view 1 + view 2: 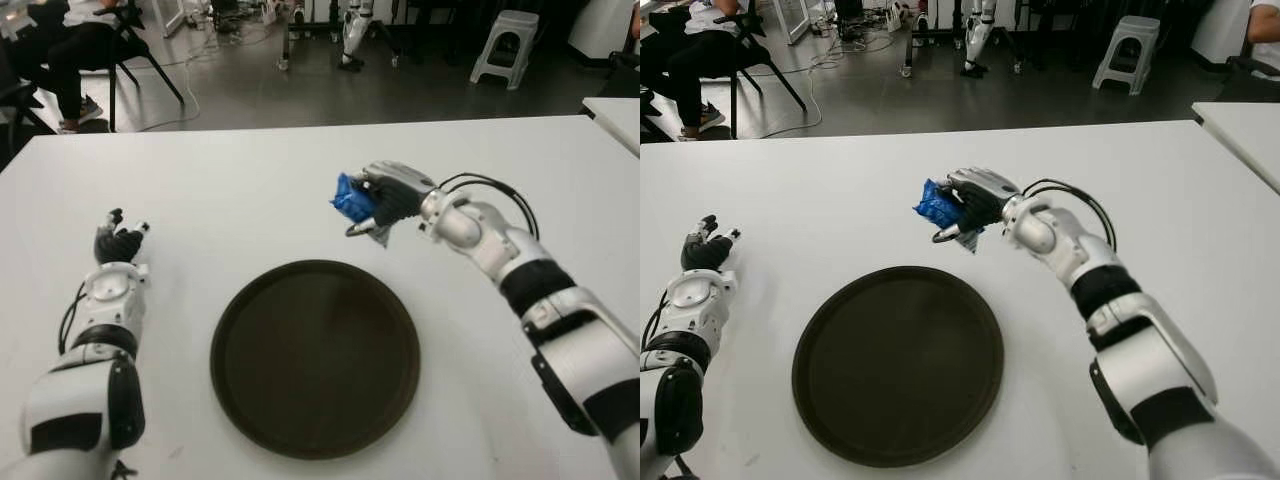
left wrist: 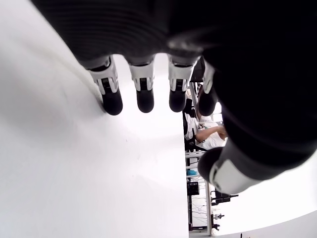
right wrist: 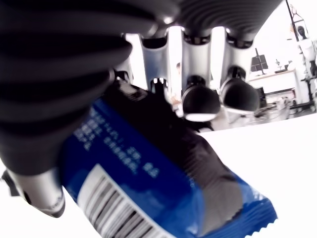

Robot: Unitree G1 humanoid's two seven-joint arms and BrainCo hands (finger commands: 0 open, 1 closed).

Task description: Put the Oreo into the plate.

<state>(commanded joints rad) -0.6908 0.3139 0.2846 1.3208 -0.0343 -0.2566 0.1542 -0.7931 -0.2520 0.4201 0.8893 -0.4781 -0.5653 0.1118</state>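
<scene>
Presently, the right hand (image 1: 385, 195) is clenched around a blue Oreo packet (image 1: 352, 199), holding it above the white tabletop (image 1: 250, 170), just beyond the far rim of the plate (image 1: 315, 358). The packet is apart from the plate. The plate, dark, round and shallow, contains nothing. The left hand (image 1: 118, 242) shows to the left of the plate, fingers (image 2: 143, 94) loosely extended and grasping nothing.
</scene>
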